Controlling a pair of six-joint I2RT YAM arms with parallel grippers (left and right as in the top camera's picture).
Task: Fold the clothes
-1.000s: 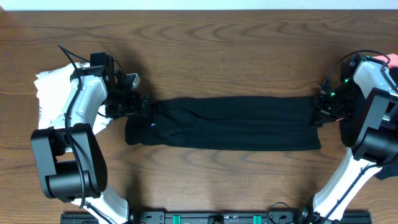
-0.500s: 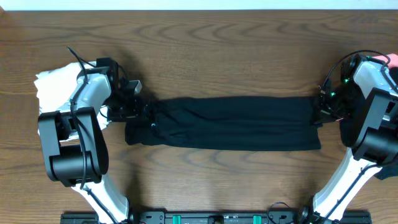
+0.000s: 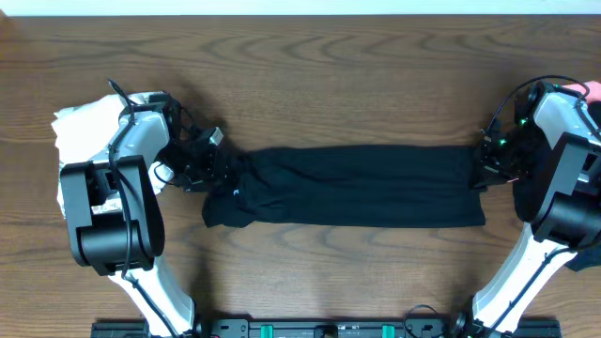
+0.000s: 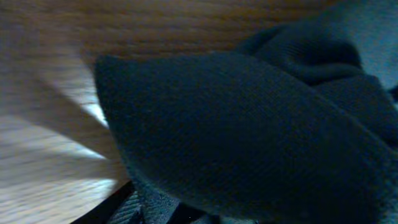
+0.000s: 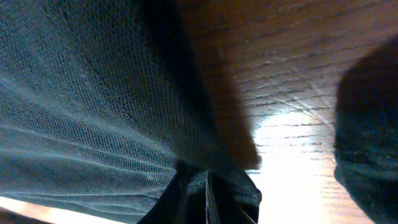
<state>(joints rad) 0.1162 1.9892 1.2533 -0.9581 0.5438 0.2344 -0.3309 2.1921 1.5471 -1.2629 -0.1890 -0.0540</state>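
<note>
Stretching across the middle of the brown wooden table [image 3: 329,66], a long, soft black garment [image 3: 357,186] lies folded into a flat band, and both arms meet it at its ends. At the band's left end the left gripper [image 3: 218,167] sits right against the cloth, which bunches and narrows towards it, the corner below it rumpled into a loose lump. In the left wrist view a rounded fold of the black garment [image 4: 249,137] fills most of the picture and stands clear of the wood grain [image 4: 124,31], with light showing beneath it. The fingers are buried under the fabric, but the cloth gathered at them lies between half-open jaws that are still closing. At the band's right end the right gripper [image 3: 479,169] touches the straight edge. Its wrist view shows the knit fabric [image 5: 81,93] drawn in taut creases down to a point at the fingers, clamped there, with bare table [image 5: 292,74] just beside it. Beyond the band's left end, behind the left arm, lies a crumpled white garment [image 3: 80,131]. Beyond the right end, at the picture's edge, shows a small pink piece of fabric [image 3: 594,90], mostly cut off.
</note>
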